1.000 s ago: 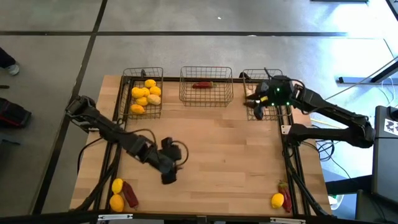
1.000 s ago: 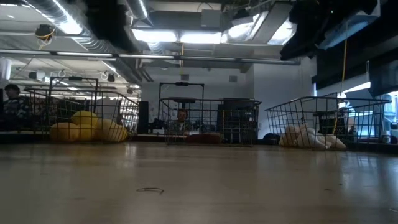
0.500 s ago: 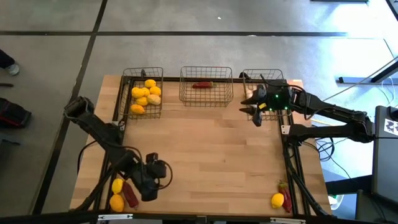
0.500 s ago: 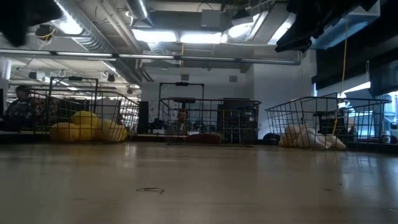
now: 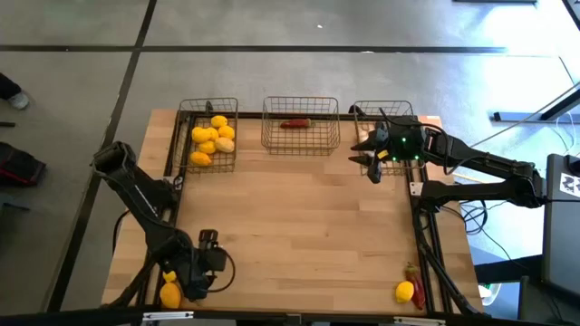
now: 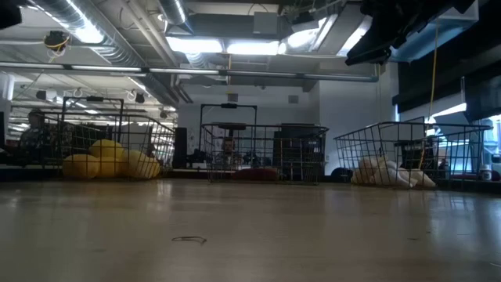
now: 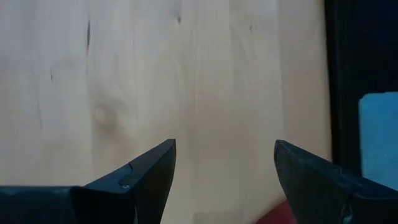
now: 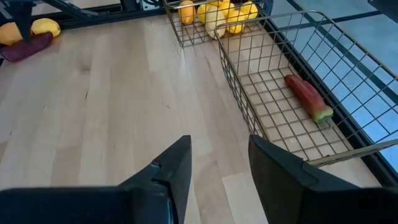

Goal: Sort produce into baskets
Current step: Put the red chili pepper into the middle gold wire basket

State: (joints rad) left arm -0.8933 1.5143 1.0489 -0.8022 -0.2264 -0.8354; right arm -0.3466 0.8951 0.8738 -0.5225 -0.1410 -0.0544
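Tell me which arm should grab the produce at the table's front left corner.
Left. The left gripper hangs open right beside the lemon there. The right gripper is far across the table, by the right basket.

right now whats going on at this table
A two-armed robot is sorting produce into three wire baskets: lemons in one, a chili in the middle one, garlic in the third. The left gripper is open and empty, down at the table's near corner beside loose lemons there. The right gripper is open beside the garlic basket. Another lemon waits at the opposite near corner.
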